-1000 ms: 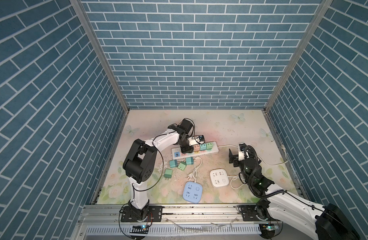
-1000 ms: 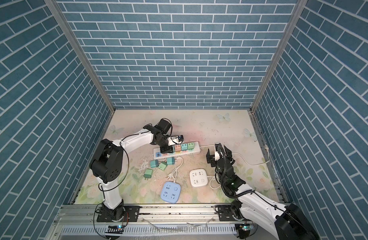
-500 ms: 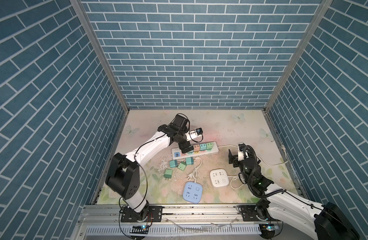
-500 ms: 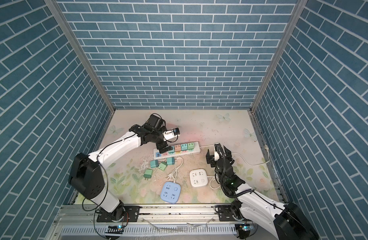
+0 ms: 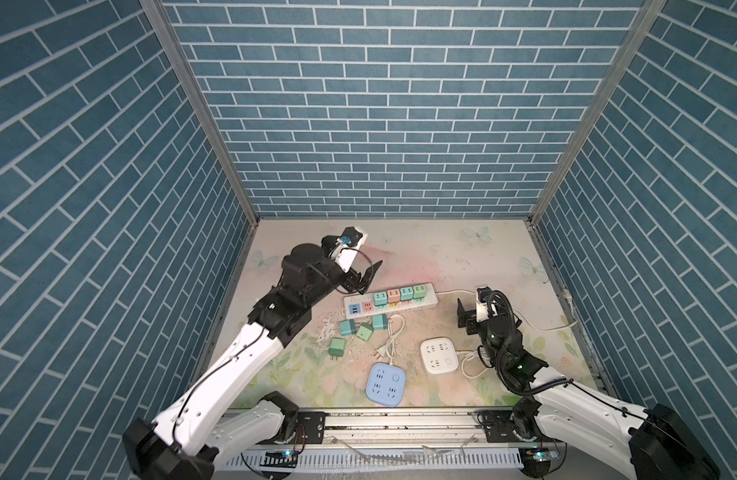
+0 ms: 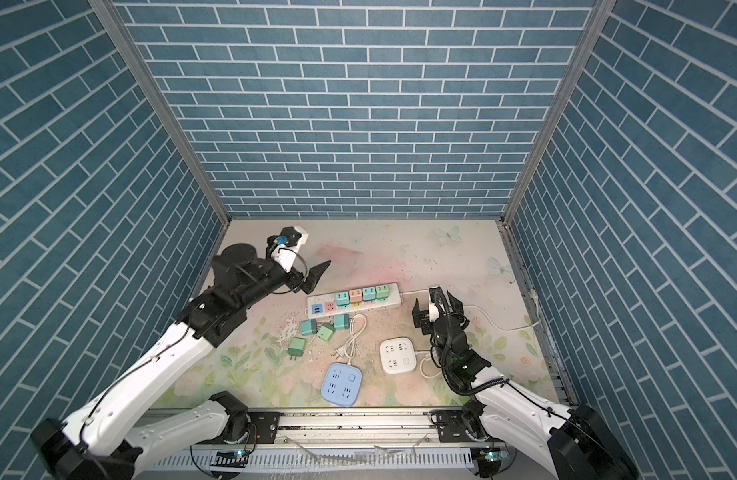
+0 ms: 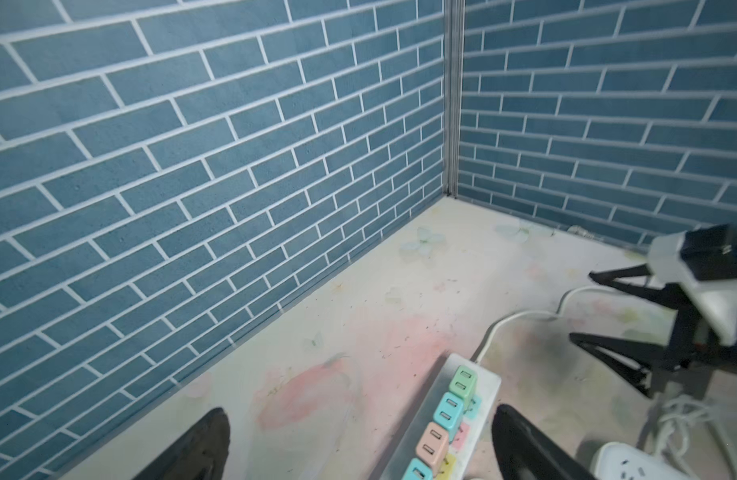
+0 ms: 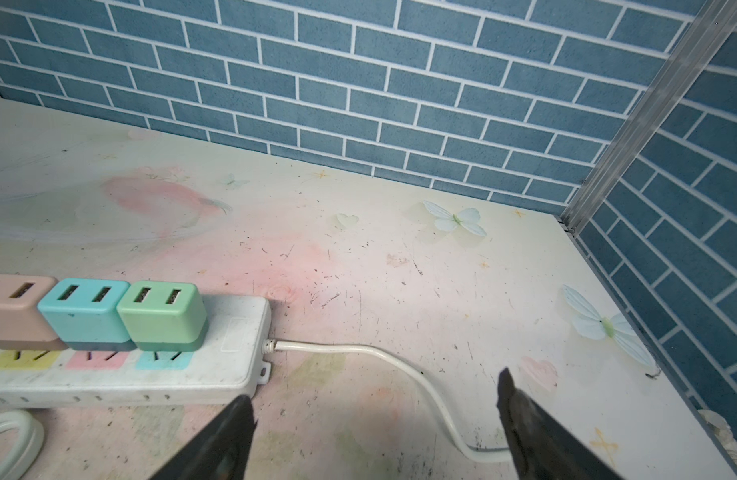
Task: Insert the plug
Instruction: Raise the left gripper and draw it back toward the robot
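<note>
Left gripper (image 5: pixel 367 276) (image 6: pixel 315 277) (image 7: pixel 358 411): fingers (image 7: pixel 200 444) spread wide, nothing between them. It hangs over the mat (image 5: pixel 441 257) just off the power strip's (image 5: pixel 429 300) plain end, clear of it.

Right gripper (image 5: pixel 475 305) (image 8: pixel 375 390): fingers (image 8: pixel 225 436) also apart and empty. It sits near the strip's cord end.

Plugs: four cube plugs (image 5: pixel 407 293) are seated in a row on the strip, in the order teal, peach, teal, green. Four loose cube plugs (image 5: pixel 347 328) lie on the mat just in front of it.

View differences:
- Only the top views show the loose plugs, the blue square socket (image 5: pixel 386 384) and the whole white square socket (image 5: pixel 439 355).
- The left wrist view shows the seated row end-on, plus the right gripper (image 7: pixel 583 305) past the strip.
- The right wrist view shows the cord (image 8: pixel 358 349) leaving the strip and running between its fingers. It also shows the colour patches (image 8: pixel 90 359) below the plugs: yellow, pink, cyan.

Print on the strip is too small to read.
</note>
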{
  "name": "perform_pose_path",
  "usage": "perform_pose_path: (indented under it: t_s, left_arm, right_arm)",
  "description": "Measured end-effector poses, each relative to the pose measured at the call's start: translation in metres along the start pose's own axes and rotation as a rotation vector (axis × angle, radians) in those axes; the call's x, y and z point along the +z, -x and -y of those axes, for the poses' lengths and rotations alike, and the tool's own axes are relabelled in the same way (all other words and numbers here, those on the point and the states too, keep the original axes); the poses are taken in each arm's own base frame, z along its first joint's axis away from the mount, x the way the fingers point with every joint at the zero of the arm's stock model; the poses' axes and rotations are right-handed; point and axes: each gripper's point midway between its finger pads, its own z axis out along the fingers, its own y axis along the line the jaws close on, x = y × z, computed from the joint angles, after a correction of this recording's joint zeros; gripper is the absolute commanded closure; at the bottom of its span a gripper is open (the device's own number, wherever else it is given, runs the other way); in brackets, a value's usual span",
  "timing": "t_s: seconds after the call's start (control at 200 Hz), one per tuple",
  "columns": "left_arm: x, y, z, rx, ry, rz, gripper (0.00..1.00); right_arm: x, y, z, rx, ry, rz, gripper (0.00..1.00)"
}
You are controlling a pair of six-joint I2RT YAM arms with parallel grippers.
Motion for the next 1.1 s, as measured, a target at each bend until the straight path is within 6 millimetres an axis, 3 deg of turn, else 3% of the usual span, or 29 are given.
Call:
perform_pose_path:
  t_s: [0.135,0.275,0.395,0.515,0.725,0.84,0.965,1.1]
  left_arm:
    - [-0.01,-0.025,0.02,-0.14,-0.092,-0.015,0.0]
    - [-0.011,-0.086,0.032,-0.234,-0.114,-0.158,0.0]
    - [-0.024,-0.142,0.032,-0.27,-0.065,-0.267,0.0]
    - [-0.036,-0.174,0.025,-0.282,0.014,-0.302,0.0]
    - [-0.048,-0.206,0.002,-0.292,0.184,-0.326,0.0]
    - [-0.054,-0.217,-0.001,-0.291,0.217,-0.318,0.0]
    - [-0.062,-0.21,-0.003,-0.291,0.231,-0.254,0.0]
    - [-0.068,-0.2,-0.004,-0.29,0.231,-0.196,0.0]
  right_arm:
    - [0.002,-0.001,-0.002,-0.006,0.007,-0.01,0.07]
    - [0.005,-0.003,-0.005,-0.014,0.012,-0.025,0.1]
    - [0.009,-0.001,-0.008,-0.019,0.021,-0.034,0.12]
    - [0.01,-0.002,-0.011,-0.025,0.032,-0.044,0.11]
    - [0.014,-0.006,-0.013,-0.038,0.035,-0.062,0.12]
    - [0.016,-0.003,-0.015,-0.048,0.04,-0.081,0.18]
    - [0.015,0.011,-0.027,-0.051,0.092,-0.074,0.2]
    - [0.008,0.027,-0.056,-0.056,0.225,-0.062,0.24]
